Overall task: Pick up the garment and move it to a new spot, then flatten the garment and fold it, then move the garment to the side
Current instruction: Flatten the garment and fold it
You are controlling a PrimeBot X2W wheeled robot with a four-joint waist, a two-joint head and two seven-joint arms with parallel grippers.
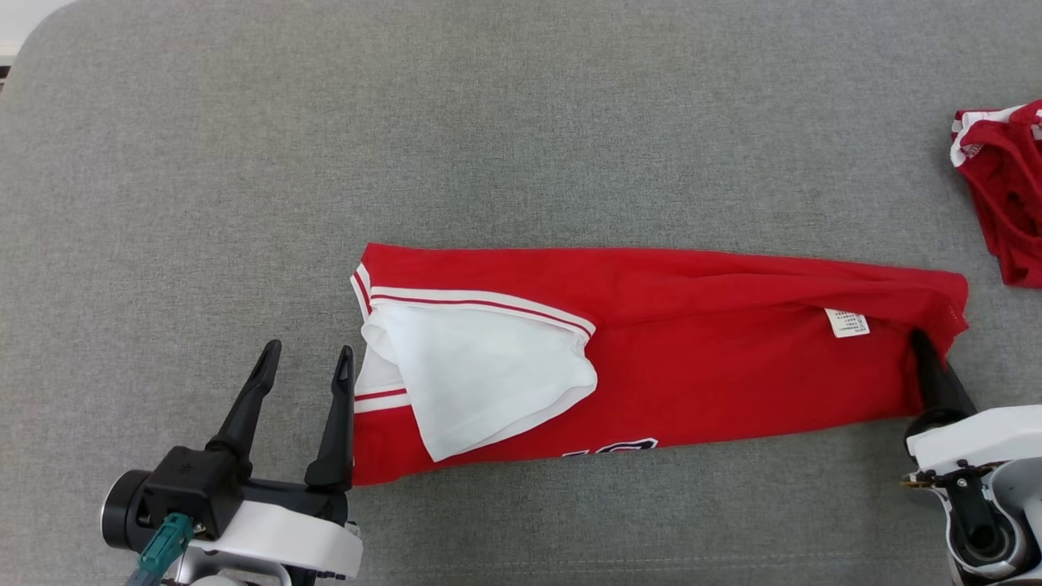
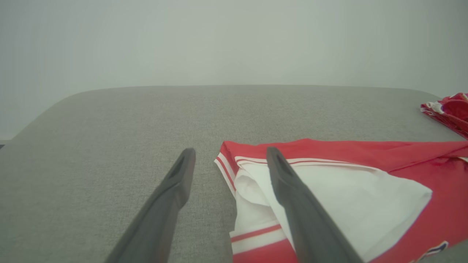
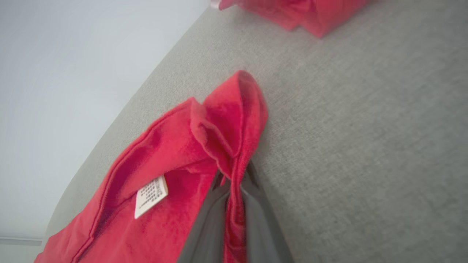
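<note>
Right gripper (image 3: 234,174) pinching garment (image 3: 172,157), fold plain from its wrist, left gripper (image 1: 309,352) spread

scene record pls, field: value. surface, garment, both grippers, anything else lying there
surface: grey fabric surface
garment: red jersey with white sleeve, folded into a long strip; care label face up near its right end
left gripper: open, at the jersey's left end, one finger just beside the cloth
right gripper: shut on the jersey's right-end corner
other: second red garment at the far right edge, apart
</note>
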